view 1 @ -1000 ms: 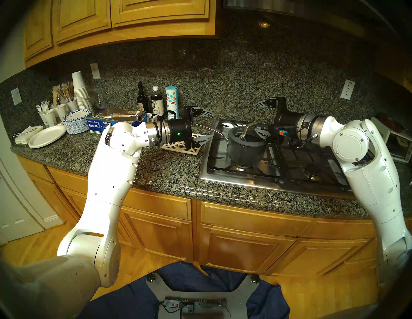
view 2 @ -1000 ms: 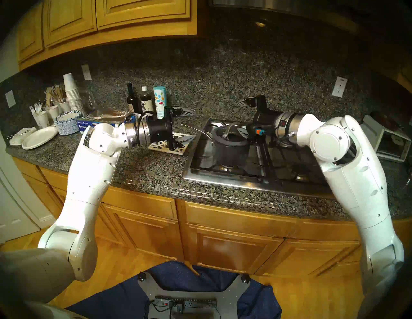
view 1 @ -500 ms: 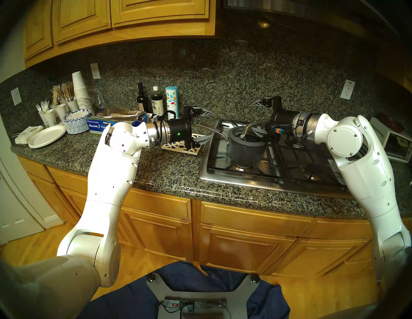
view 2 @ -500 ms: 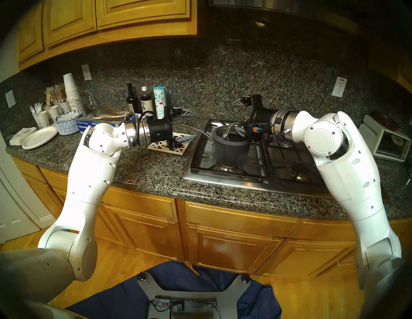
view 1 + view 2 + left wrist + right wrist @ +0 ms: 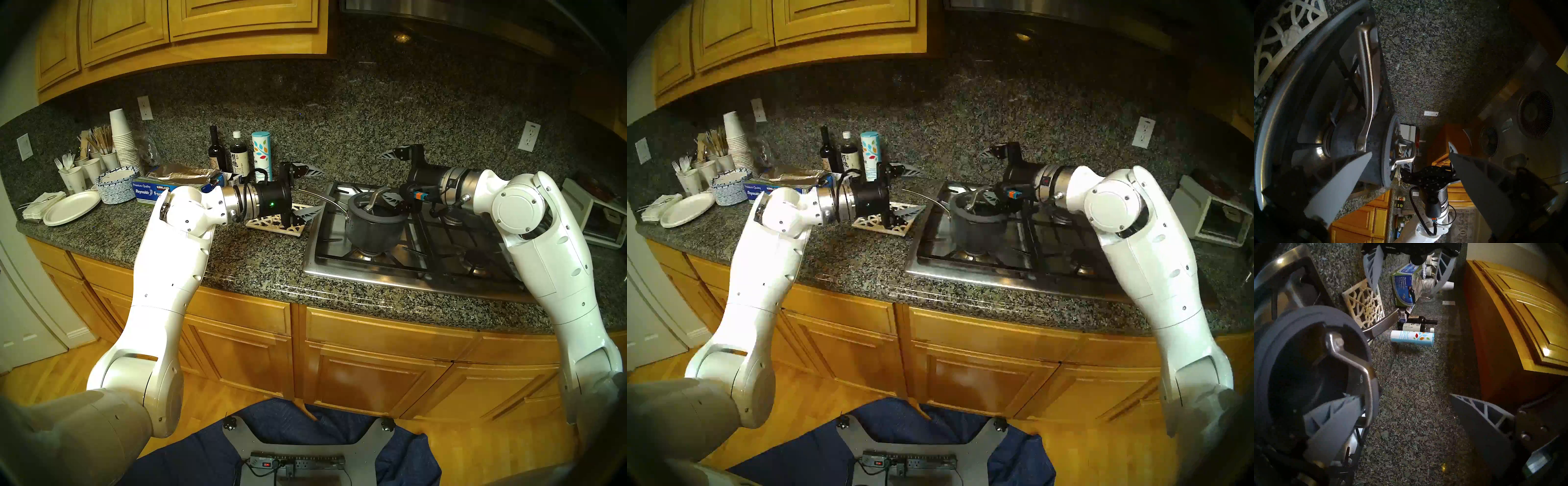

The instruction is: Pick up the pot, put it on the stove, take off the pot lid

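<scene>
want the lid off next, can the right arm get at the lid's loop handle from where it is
Probably yes. The right gripper is open beside the pot lid, one finger already low by the loop handle, the other high above. Nothing stands between them; the left gripper is open, off by the pot handle.

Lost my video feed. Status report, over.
Left gripper and right gripper open, empty. Pot on stove, pot lid on. Right gripper beside lid's loop handle.
</scene>
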Robot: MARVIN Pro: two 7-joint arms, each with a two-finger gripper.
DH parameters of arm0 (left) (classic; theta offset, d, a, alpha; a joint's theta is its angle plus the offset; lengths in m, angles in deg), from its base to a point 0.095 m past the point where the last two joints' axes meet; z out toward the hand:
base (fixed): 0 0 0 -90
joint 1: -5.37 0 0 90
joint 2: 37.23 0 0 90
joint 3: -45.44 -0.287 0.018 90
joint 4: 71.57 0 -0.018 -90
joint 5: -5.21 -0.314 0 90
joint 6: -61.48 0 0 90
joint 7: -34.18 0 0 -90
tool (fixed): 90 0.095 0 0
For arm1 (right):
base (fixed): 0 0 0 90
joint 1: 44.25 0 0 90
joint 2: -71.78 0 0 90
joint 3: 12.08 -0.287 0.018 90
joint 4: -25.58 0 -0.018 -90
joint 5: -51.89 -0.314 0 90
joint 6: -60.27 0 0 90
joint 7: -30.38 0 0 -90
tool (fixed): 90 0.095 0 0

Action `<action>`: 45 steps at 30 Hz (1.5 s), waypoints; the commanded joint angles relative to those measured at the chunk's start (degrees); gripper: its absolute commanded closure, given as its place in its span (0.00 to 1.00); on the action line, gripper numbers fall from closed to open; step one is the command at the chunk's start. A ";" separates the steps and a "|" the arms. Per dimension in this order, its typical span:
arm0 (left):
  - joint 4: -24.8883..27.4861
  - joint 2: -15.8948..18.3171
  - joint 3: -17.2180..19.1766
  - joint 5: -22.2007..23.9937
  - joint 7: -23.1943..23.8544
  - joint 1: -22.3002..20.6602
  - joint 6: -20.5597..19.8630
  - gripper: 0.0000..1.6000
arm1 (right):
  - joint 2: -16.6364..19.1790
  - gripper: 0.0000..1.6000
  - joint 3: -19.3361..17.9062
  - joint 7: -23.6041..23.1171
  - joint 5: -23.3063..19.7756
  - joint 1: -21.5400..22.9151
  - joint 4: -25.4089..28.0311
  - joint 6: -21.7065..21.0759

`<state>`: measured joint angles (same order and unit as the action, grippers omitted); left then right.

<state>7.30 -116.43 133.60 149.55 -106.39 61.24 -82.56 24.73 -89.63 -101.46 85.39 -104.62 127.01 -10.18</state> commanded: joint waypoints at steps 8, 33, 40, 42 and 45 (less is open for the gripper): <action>1.41 0.03 0.15 1.04 -0.14 -2.32 0.11 0.00 | -2.46 0.00 -0.47 1.82 1.17 3.80 -0.85 0.80; 1.41 0.01 0.16 0.99 -0.11 -2.30 0.10 0.00 | -3.05 1.00 -2.03 1.34 1.74 2.12 0.51 0.98; 1.41 0.00 0.18 0.93 -0.06 -2.29 0.08 0.00 | -2.57 1.00 -2.82 0.84 1.48 1.86 1.23 0.82; 1.41 -0.01 0.18 0.92 -0.05 -2.29 0.08 0.00 | -2.49 1.00 -2.96 0.74 1.45 1.92 1.30 0.75; 1.41 -0.02 0.19 0.86 -0.01 -2.27 0.07 0.00 | -2.44 1.00 -3.34 0.48 1.31 2.19 1.47 0.43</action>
<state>7.31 -116.42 133.61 149.55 -106.39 61.24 -82.55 21.84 -90.23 -102.08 87.17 -104.91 126.30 -9.16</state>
